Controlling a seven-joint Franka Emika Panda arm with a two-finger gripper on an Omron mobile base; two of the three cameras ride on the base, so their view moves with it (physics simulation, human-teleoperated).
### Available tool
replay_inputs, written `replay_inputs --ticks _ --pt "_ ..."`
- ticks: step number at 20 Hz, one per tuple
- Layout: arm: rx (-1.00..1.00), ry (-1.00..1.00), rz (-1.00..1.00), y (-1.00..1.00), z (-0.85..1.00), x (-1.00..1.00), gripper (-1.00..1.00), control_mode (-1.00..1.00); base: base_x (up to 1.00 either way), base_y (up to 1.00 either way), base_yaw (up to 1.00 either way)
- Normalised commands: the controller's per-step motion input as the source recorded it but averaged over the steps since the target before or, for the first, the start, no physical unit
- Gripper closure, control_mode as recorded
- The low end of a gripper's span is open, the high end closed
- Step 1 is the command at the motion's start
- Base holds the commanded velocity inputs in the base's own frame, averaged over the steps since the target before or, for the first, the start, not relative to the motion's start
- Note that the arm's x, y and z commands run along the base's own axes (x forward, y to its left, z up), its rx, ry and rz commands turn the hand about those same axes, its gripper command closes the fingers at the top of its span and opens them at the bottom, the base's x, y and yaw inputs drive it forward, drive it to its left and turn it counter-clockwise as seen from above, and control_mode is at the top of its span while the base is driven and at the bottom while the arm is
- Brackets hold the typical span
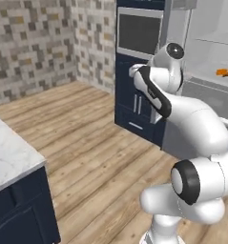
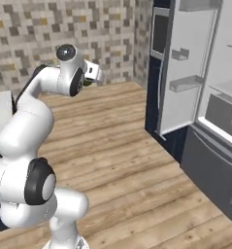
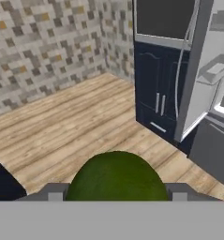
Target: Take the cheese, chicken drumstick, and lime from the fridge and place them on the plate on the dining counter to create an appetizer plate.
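— Half the lime [image 3: 117, 176] is showing, bottom cut off; fingertips [image 3: 55, 191] barely peeking.
— It's sitting between them, so the gripper [image 3: 114, 193] is probably gripping it, near the open fridge [image 2: 209, 87].

Lime [image 3: 117, 176] between gripper [image 3: 114, 191] fingertips, above wood floor [image 3: 66, 126]. Fridge [image 2: 205, 82] ahead right, door [image 2: 185, 63] swung open. Cheese [image 1: 223, 72] on fridge shelf. Cabinets [image 3: 158, 93] with oven [image 1: 139, 32] above, left of fridge. Counter [image 1: 8, 152] at near left.

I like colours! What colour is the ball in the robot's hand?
Dark green lime, clearest in the hand view.
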Motion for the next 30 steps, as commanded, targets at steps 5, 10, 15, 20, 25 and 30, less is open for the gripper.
replay_inputs --ticks 5,10,15,20,25,30 --pt "0.00 0.00 0.00 0.00 0.00 0.00 1.00 1.00 -0.70 -0.09 0.43" --pt "0.00 0.00 0.00 0.00 0.00 0.00 1.00 1.00 -0.50 -0.07 0.41" --pt "0.00 0.00 0.00 0.00 0.00 0.00 1.00 1.00 -0.13 0.00 0.39" --pt "0.00 0.00 0.00 0.00 0.00 0.00 1.00 1.00 0.00 0.08 0.35" --pt "0.00 0.00 0.00 0.00 0.00 0.00 1.00 1.00 0.00 0.19 0.32" --pt "0.00 0.00 0.00 0.00 0.00 0.00 1.00 1.00 0.02 0.55 0.26"
